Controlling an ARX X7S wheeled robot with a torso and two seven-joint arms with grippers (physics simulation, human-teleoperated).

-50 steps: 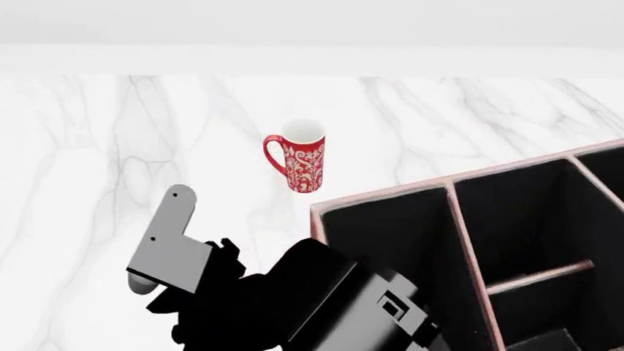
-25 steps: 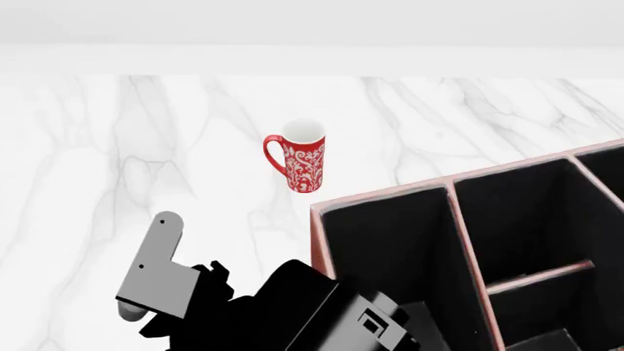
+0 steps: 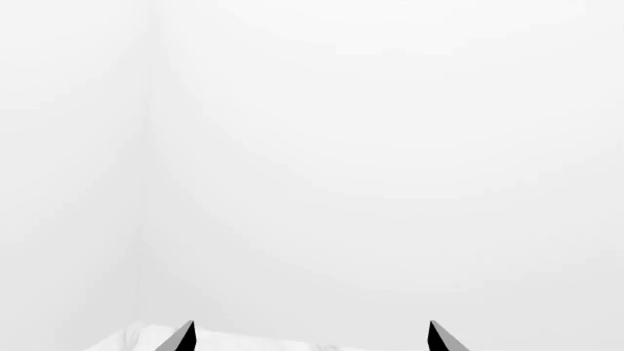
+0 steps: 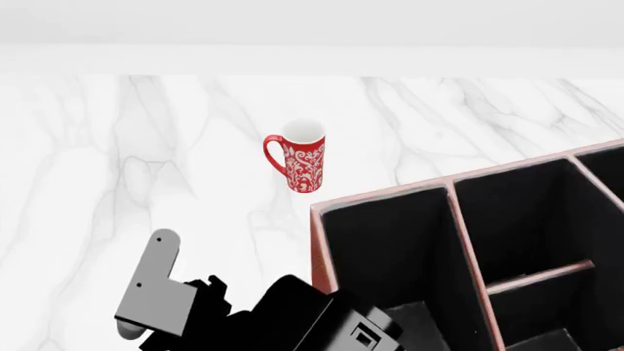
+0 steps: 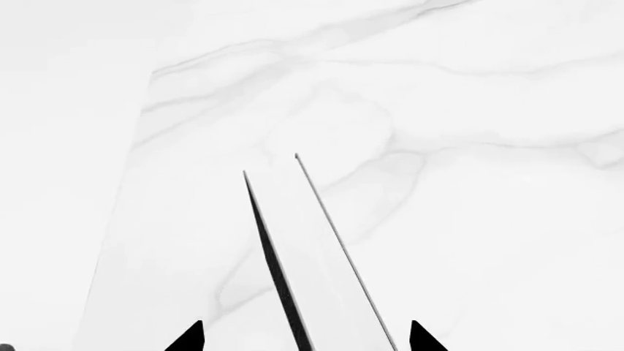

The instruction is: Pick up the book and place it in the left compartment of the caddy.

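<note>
The book [image 5: 322, 278] shows only in the right wrist view. I see it edge-on as a white page band with a black cover line, over the marble. It runs between the tips of my right gripper [image 5: 304, 338], with bare marble showing on both sides, so the jaws are open and astride it. My left gripper [image 3: 309, 338] is open and empty, facing a white wall. The reddish caddy [image 4: 381, 196] stands at the right of the head view. Its long black left compartment [image 4: 385, 248] is nearest the arm. I cannot make out the book in the head view.
A red patterned mug [image 4: 305, 164] stands on the marble table [image 4: 146, 146] just beyond the caddy's left corner. My right arm, black with a grey bracket [image 4: 151, 285], sits at the bottom left, beside the caddy's left wall. The table's edge [image 5: 127, 190] shows in the right wrist view.
In the head view the arm with the grey bracket has sunk down and back toward the bottom edge. The mug and caddy have not moved.
</note>
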